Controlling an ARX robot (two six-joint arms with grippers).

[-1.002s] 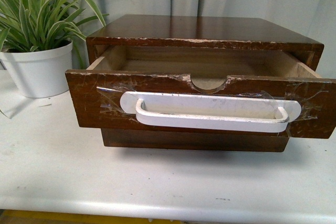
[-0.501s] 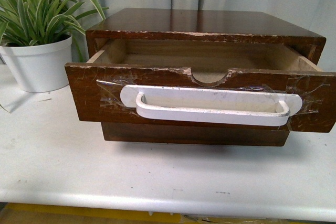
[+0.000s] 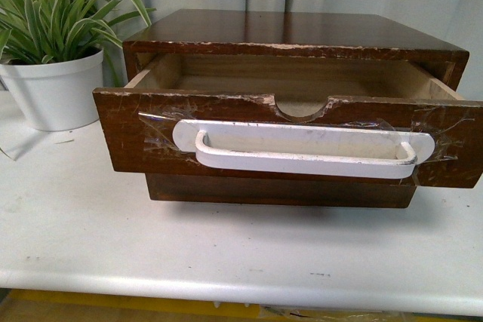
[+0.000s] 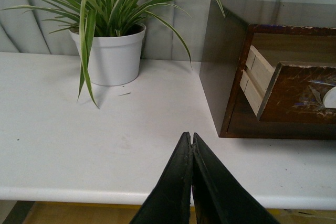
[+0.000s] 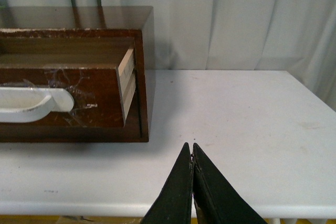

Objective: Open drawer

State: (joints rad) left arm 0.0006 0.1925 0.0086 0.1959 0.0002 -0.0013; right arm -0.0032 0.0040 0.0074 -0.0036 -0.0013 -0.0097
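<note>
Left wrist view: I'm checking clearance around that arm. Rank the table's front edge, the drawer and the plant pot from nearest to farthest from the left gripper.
From the left gripper, jaws closed:
1. Table: its front edge lies just beneath the fingertips.
2. Drawer: pulled out of the cabinet, off to one side, mid-depth.
3. Plant pot: at the back, near the curtain, on the other side.

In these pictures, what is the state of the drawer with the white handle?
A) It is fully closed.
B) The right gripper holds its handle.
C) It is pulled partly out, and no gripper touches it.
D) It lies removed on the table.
C: the drawer juts out from the cabinet with its pale inside showing, while the left gripper and right gripper are shut and apart from it.
</note>
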